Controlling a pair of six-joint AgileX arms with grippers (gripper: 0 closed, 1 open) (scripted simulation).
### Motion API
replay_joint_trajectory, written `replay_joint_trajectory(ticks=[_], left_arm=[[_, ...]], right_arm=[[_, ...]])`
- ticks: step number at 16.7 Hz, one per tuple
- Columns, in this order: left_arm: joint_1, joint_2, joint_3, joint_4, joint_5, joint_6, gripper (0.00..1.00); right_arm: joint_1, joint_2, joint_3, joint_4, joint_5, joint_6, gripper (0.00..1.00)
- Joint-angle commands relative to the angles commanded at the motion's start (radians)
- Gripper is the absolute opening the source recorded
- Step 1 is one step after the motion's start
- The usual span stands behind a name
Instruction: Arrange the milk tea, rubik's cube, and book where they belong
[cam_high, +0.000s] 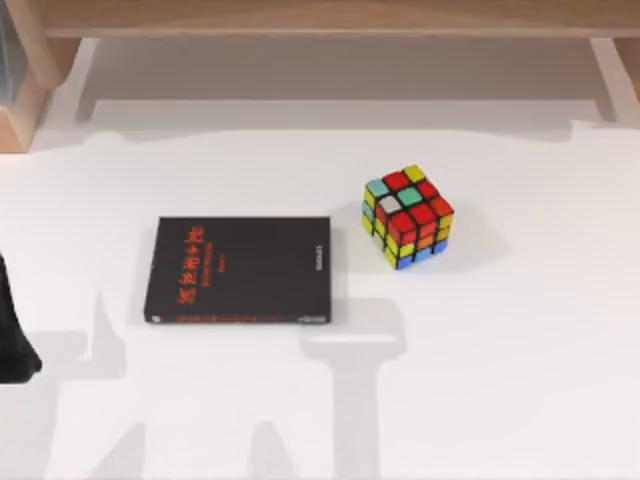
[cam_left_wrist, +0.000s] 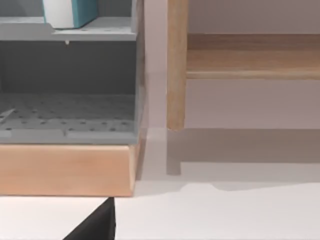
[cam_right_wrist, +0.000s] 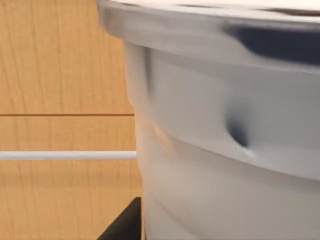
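A pale cup (cam_right_wrist: 225, 135), judged to be the milk tea, is seen very close against the right gripper's camera, with wooden panelling behind it; whether the fingers are clamped on it cannot be told. At the table's (cam_high: 520, 400) left edge the left arm (cam_high: 15, 340) is parked, its fingers' state likewise unreadable. The book (cam_high: 240, 270) lies flat left of centre, long axis running left to right, nearer the left arm, with the cube (cam_high: 407, 216) just beside it on the right.

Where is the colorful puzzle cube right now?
In the top view, the cube sits on the white table, right of the middle, just right of the black book and not touching it.
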Motion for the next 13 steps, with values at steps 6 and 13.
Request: replay_joint_trajectory(ticks=[6,13], left_arm=[[0.000,0.000,0.000,0.000,0.000,0.000,1.00],[0.000,0.000,0.000,0.000,0.000,0.000,1.00]], right_arm=[[0.001,0.036,0.000,0.037,0.001,0.001,0.00],[0.000,0.102,0.003,0.098,0.001,-0.001,0.00]])
